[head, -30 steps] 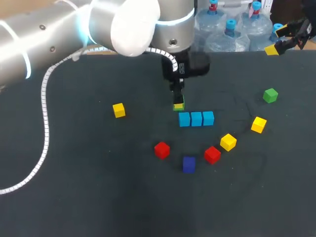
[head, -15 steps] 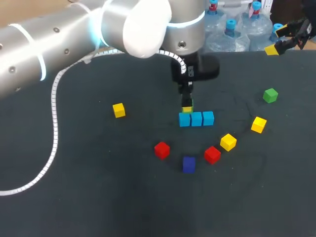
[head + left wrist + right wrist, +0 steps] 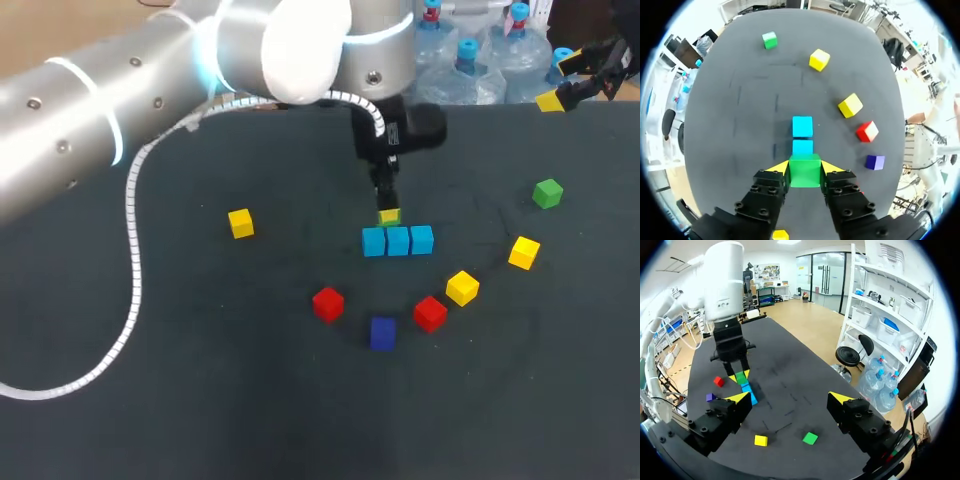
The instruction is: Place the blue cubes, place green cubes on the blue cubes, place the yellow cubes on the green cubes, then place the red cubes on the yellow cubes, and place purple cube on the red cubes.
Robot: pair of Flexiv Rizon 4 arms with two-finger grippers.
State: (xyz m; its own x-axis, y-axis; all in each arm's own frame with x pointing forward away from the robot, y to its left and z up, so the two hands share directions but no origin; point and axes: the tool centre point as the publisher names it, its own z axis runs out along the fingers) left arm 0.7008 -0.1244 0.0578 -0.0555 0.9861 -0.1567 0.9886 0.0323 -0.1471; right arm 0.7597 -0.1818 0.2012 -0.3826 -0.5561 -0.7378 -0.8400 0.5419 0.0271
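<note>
Shifting rightward from before, clamping the green cube (image 3: 389, 217) in the fingers of the left gripper (image 3: 805, 167), just above the blue cubes (image 3: 398, 241). Risking an off-centre release toppling it; holding the right gripper (image 3: 790, 398) fingers apart, empty.

Table (image 3: 200, 400) is being shown w/ matt dark cloth-like top; green cube (image 3: 805, 171) smooth matt plastic; left arm (image 3: 100, 110) satin metal, glossy white joint.

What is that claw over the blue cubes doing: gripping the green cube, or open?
Shut: the left claw has both yellow fingertips pressed against opposite sides of the green cube.
</note>
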